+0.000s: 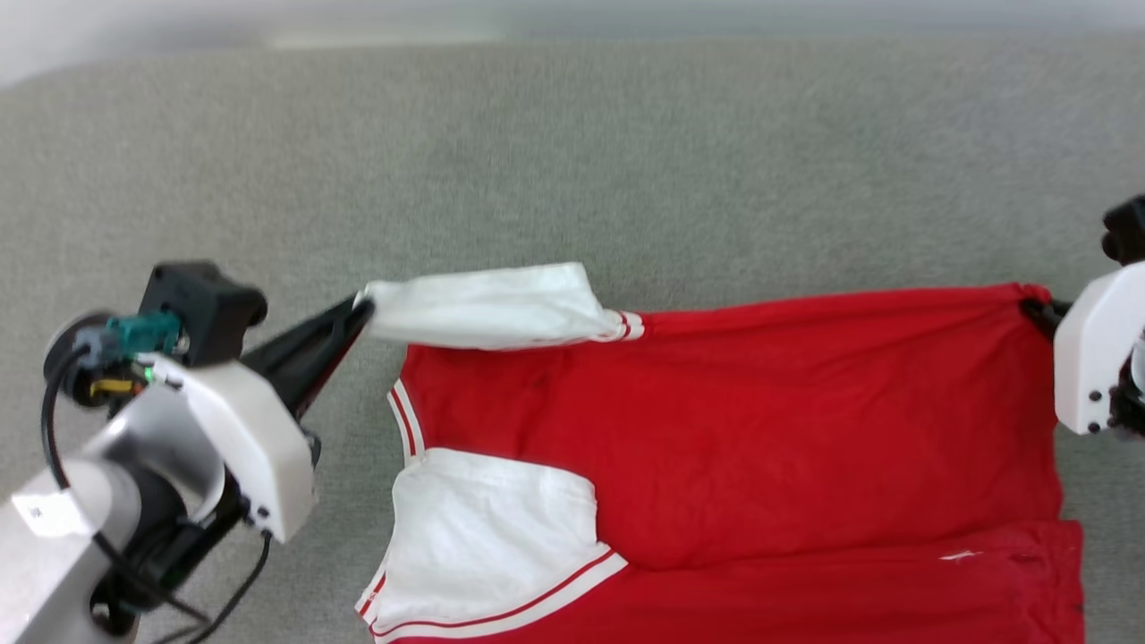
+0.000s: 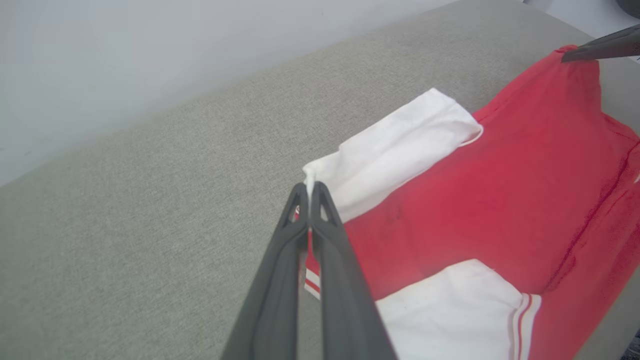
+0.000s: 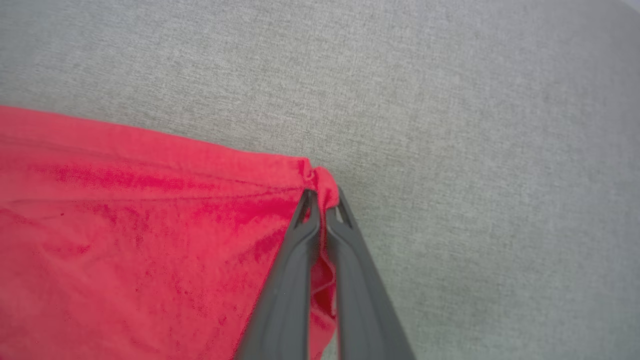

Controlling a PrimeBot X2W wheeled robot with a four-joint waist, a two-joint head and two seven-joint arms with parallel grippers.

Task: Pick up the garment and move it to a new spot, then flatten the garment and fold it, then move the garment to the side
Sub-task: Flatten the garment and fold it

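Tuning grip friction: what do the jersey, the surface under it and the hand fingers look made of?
Jersey: thin matte knit, maybe polyester or cotton; it bunches softly where pinched.
Surface: grey woven upholstery-like cloth, matte, flecked weave visible.
Fingers: dark grey, smooth matte, probably moulded plastic; cut-outs near tips.

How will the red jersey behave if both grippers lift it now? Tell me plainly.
Likely floppy: the garment bunches where the left gripper pinches its white sleeve and the right gripper pinches a red corner. Probably light, as fingertip pinches hold it taut. The unheld near half would likely drape onto the grey surface.
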